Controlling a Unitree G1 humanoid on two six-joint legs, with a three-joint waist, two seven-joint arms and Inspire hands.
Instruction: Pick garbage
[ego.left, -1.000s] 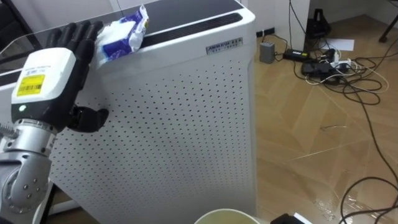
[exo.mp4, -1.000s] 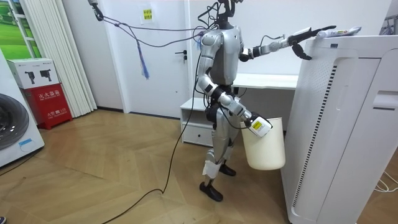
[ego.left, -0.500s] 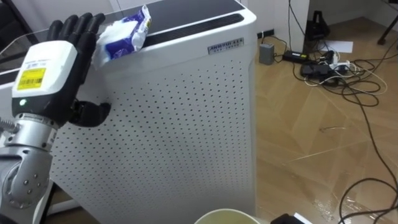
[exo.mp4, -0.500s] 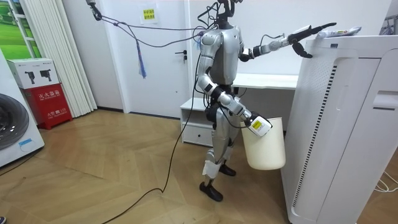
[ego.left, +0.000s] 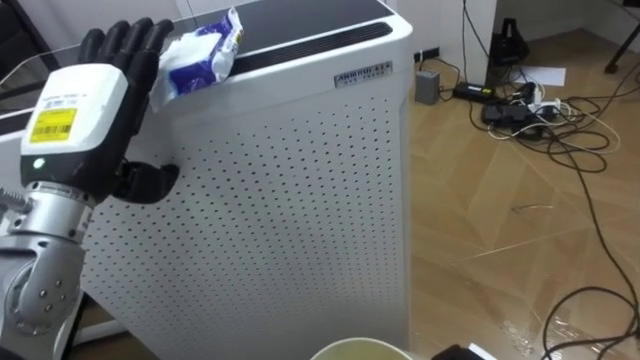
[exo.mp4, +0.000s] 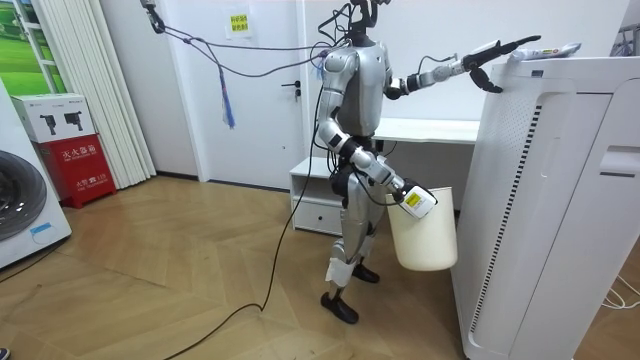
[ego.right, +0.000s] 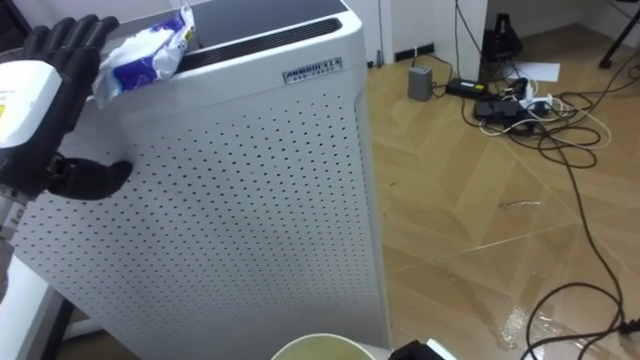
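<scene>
Atop air purifier (ego.left: 300, 200), crumpled wrapper (ego.left: 200, 55), left hand (ego.left: 85, 110) outstretched beside it

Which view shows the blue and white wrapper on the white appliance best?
The left eye view: the wrapper lies whole beside the left hand. The right eye view shows it similarly; the room view shows a small sliver.

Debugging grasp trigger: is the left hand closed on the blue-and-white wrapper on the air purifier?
No, the left hand has straight fingers raised beside the wrapper atop the air purifier.
</scene>
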